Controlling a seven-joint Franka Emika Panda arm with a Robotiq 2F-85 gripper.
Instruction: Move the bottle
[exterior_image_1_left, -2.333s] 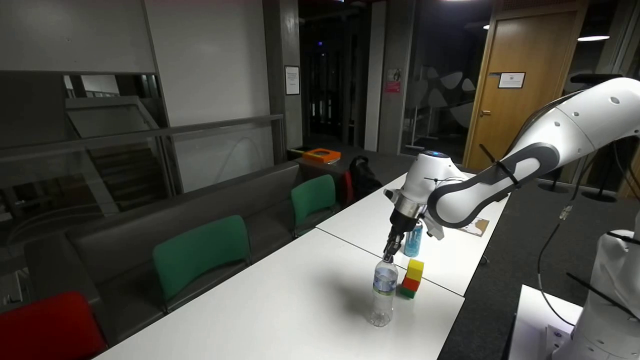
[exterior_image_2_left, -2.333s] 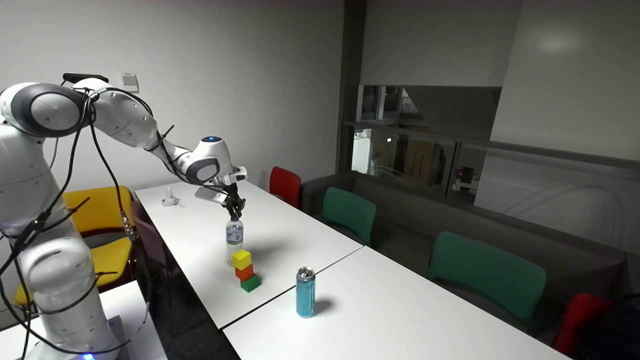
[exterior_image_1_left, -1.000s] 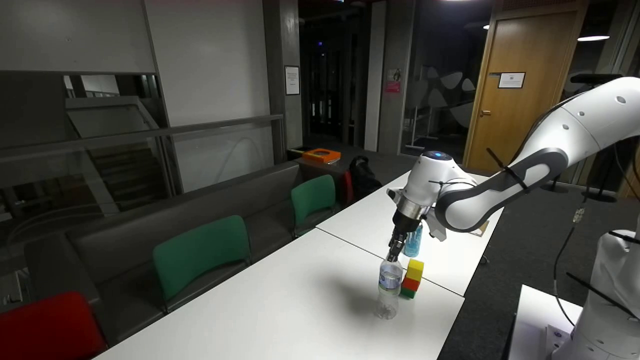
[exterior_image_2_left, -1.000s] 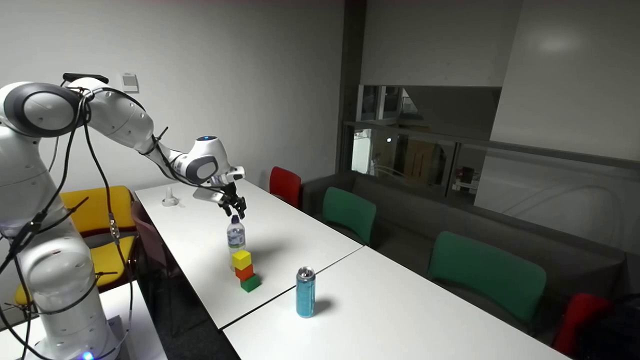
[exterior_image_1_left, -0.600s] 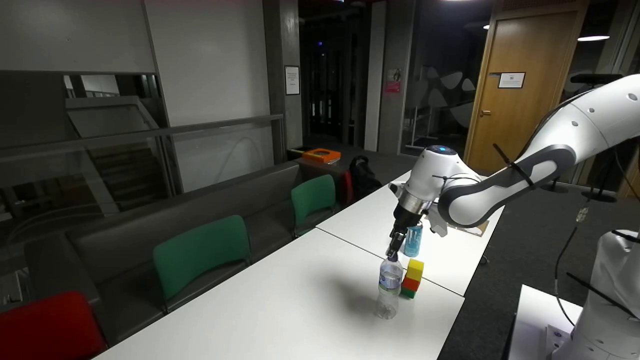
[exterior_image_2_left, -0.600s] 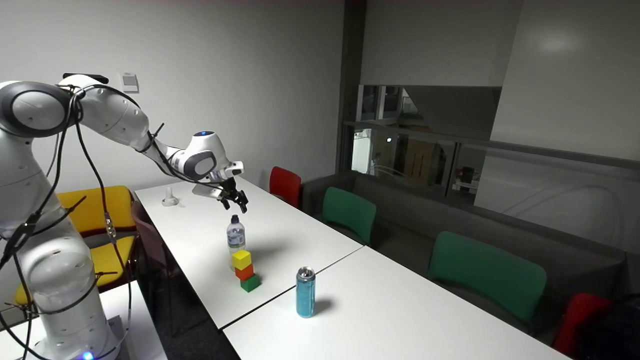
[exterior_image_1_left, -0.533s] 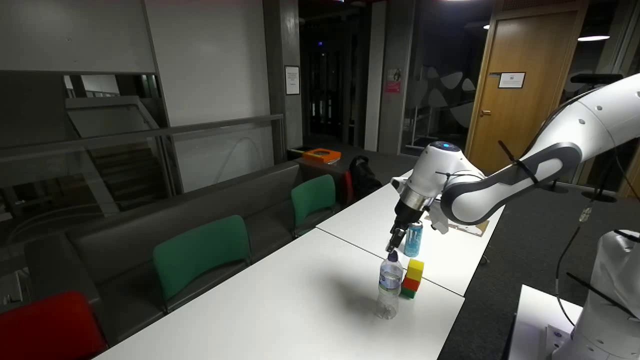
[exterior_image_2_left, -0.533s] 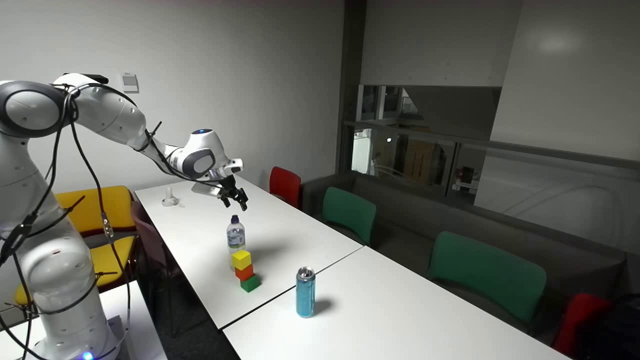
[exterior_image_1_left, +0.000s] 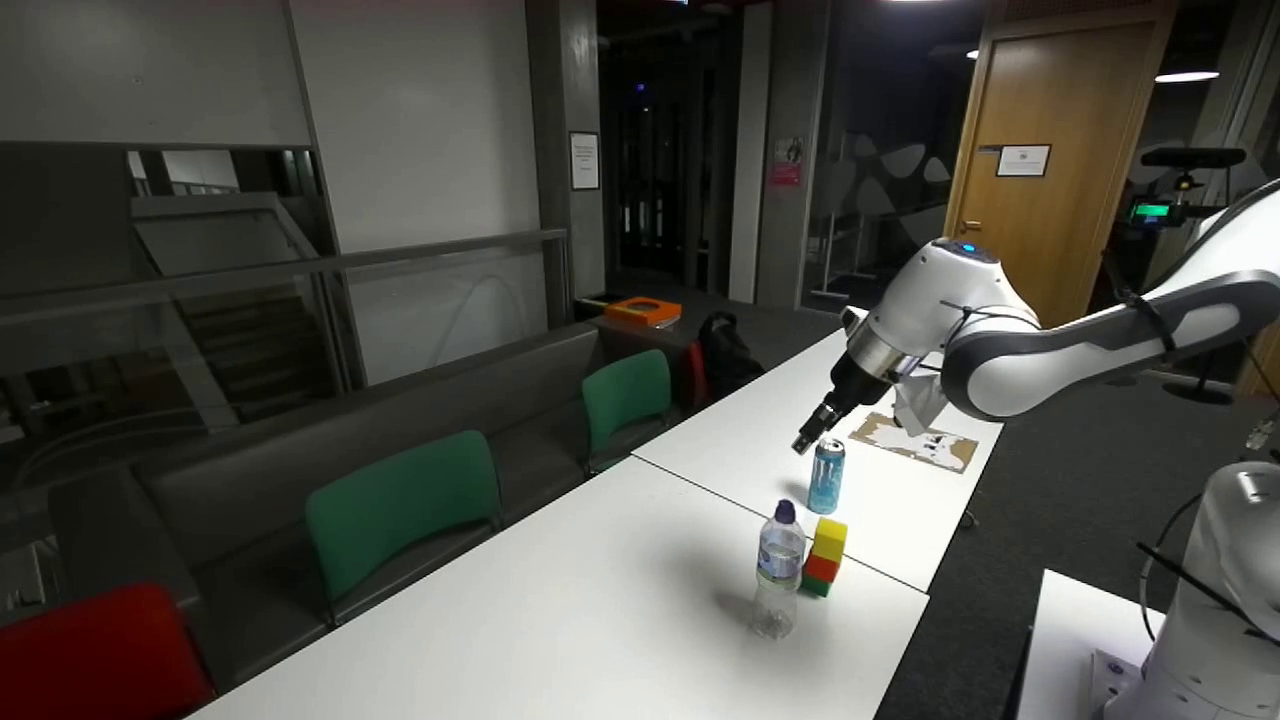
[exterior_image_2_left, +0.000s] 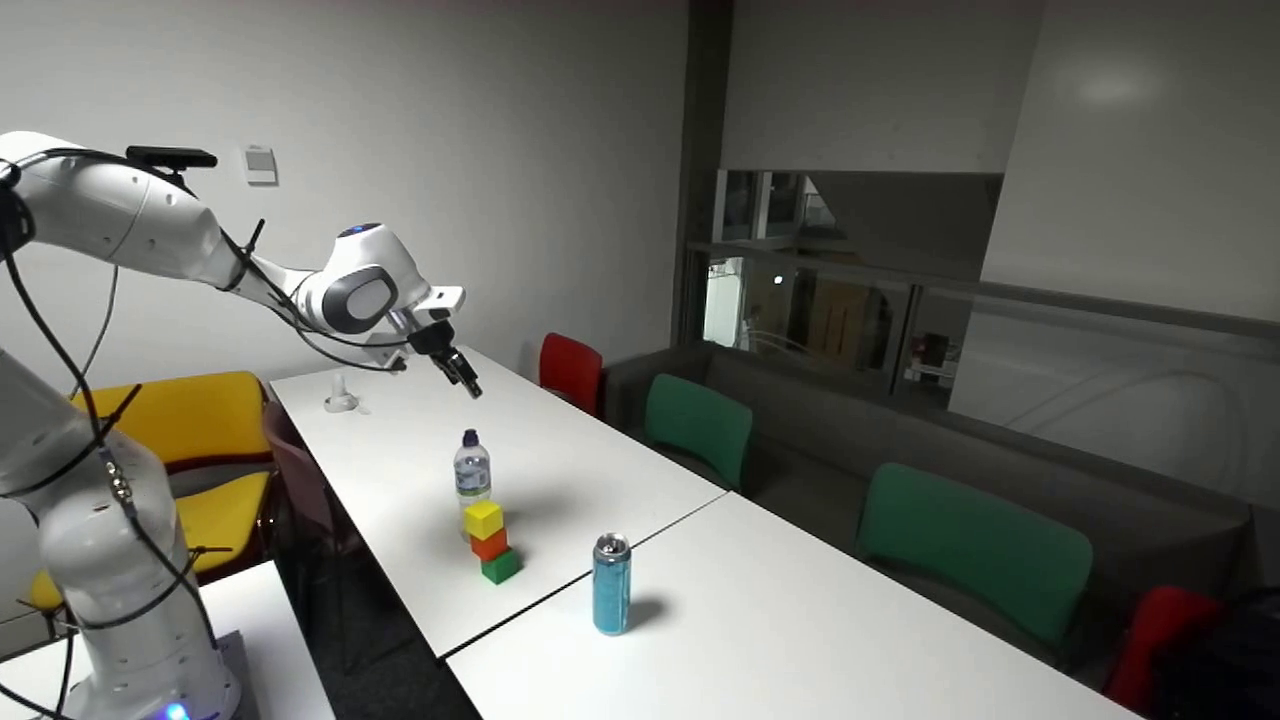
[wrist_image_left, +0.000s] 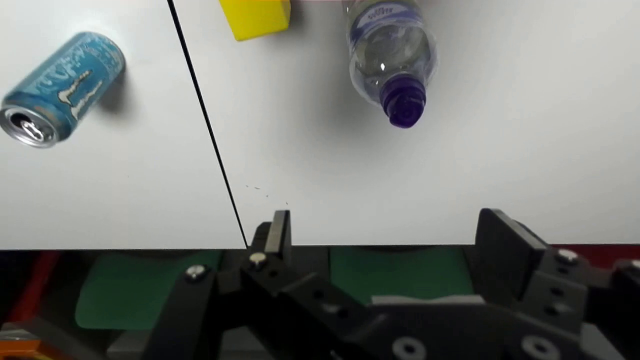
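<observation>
The bottle (exterior_image_1_left: 779, 572), clear plastic with a dark blue-purple cap, stands upright on the white table, free of the gripper. Its lower part is hidden behind the coloured blocks in an exterior view (exterior_image_2_left: 471, 466). At the top of the wrist view the bottle (wrist_image_left: 392, 50) points its cap down the picture, and its base is cut off. My gripper (wrist_image_left: 386, 212) has its jaws wide apart, with only table, table edge and a green chair seen between them. In both exterior views the gripper (exterior_image_1_left: 803, 446) hangs in the air, above and away from the cap.
Beside the bottle, a small gap apart, rises a stack of yellow, orange and green blocks (exterior_image_2_left: 485, 520). A blue can (exterior_image_1_left: 826, 478) stands across the table seam. Flat cardboard (exterior_image_1_left: 915, 442) lies farther along. Green chairs (exterior_image_1_left: 410, 505) line the table's long edge.
The bottle shifted slightly toward the blocks while the gripper was at its cap. Then the jaws opened, and the arm rose and drew back, leaving the bottle standing.
</observation>
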